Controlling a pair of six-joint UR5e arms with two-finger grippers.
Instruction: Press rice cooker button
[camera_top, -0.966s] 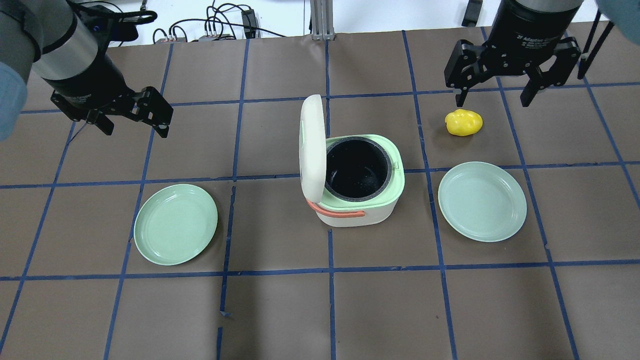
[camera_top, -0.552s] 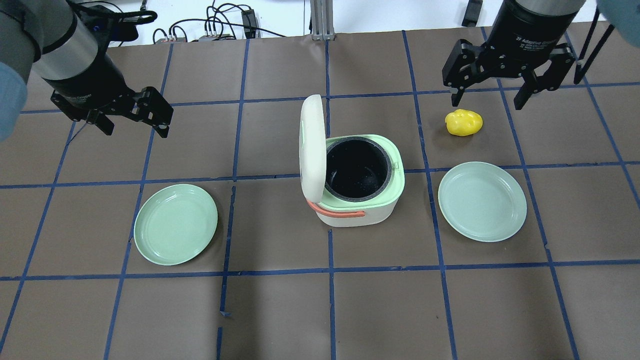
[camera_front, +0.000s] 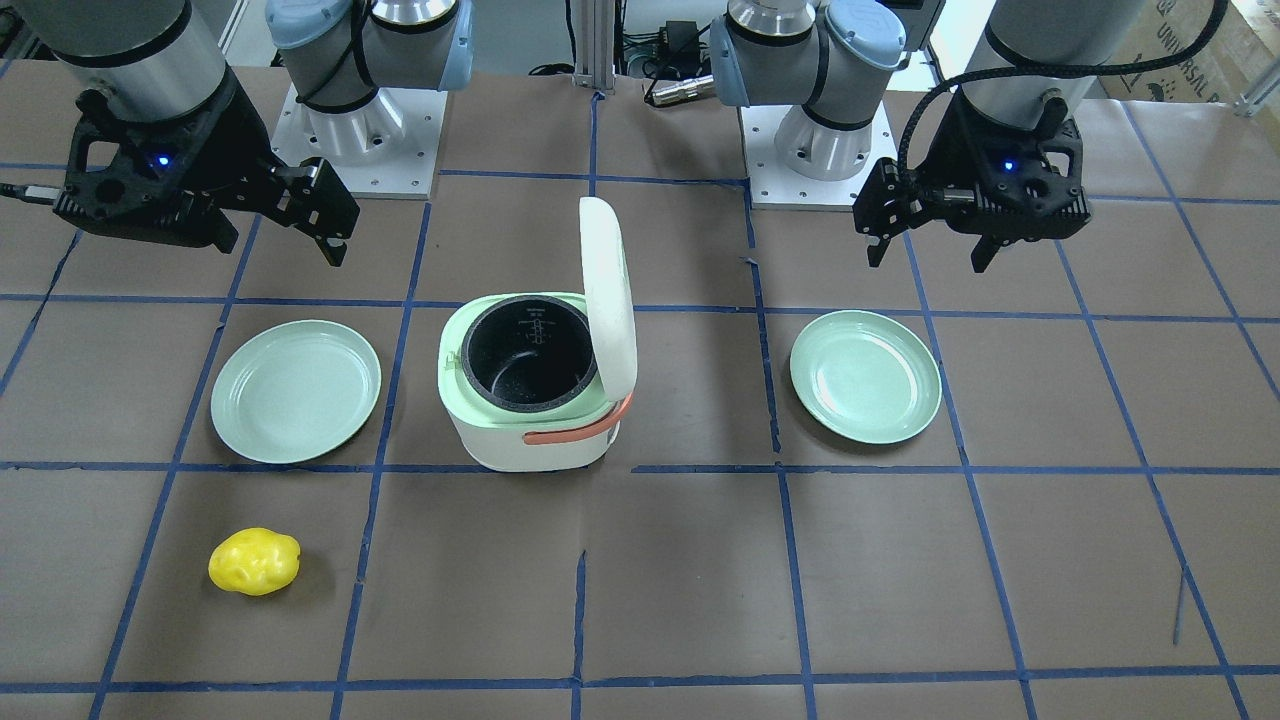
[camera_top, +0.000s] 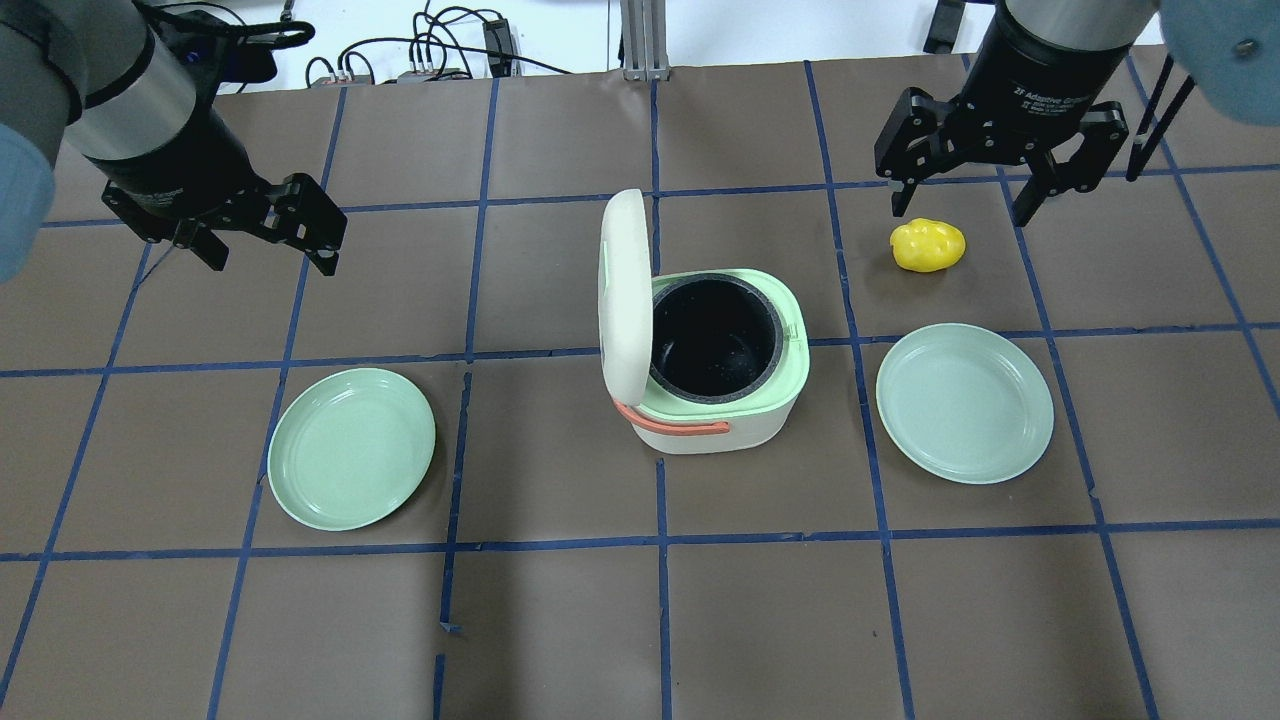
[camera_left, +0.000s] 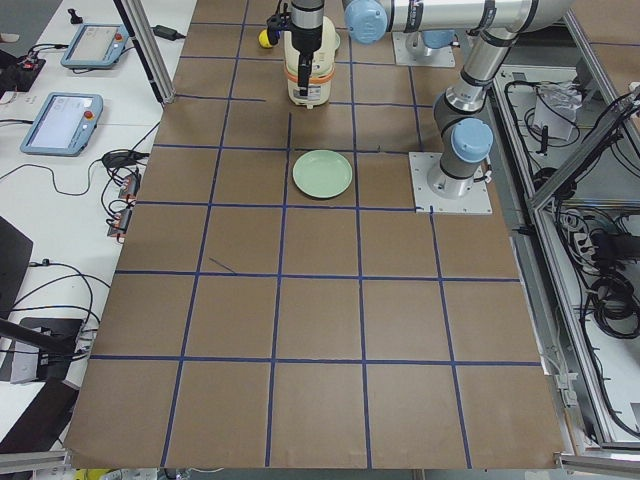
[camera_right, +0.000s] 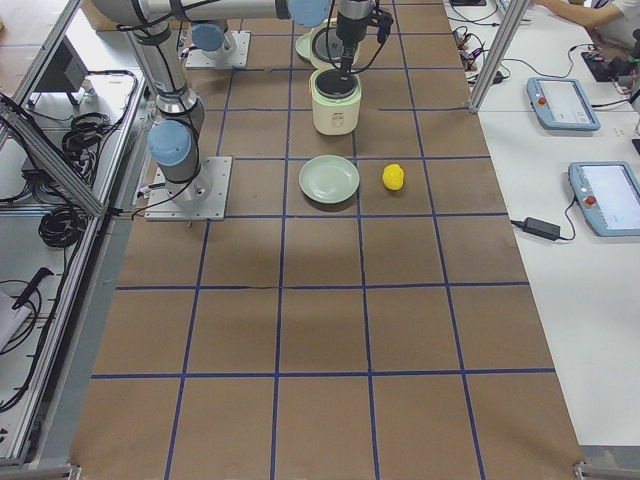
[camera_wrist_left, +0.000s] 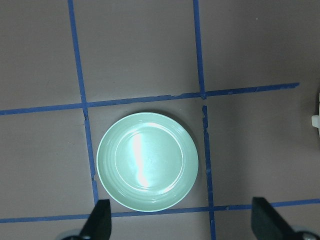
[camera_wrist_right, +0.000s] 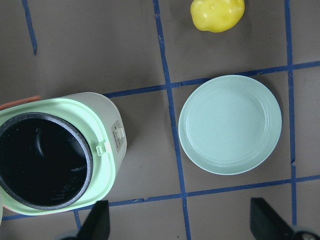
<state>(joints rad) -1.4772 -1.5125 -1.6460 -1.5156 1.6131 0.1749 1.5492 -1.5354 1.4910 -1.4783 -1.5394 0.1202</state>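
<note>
The rice cooker (camera_top: 775, 395) stands mid-table, white body with a pale green top, its lid (camera_top: 625, 295) standing open and the dark inner pot (camera_top: 712, 338) empty. In the right wrist view a small latch tab (camera_wrist_right: 102, 148) and a side panel (camera_wrist_right: 119, 137) show on the side of the cooker (camera_wrist_right: 107, 112) that faces the right plate. My right gripper (camera_top: 960, 210) is open, hovering high, nearer to me than the yellow object and right of the cooker. My left gripper (camera_top: 268, 258) is open, far left of the cooker, touching nothing.
A yellow lumpy object (camera_top: 928, 245) lies beyond the right green plate (camera_top: 965, 402). A second green plate (camera_top: 352, 448) lies left of the cooker and shows in the left wrist view (camera_wrist_left: 147, 162). An orange handle (camera_top: 680, 428) hangs on the cooker's near side.
My right gripper has moved a little lower and slightly left, still open. The left arm, cooker, plates and yellow object have not moved.
</note>
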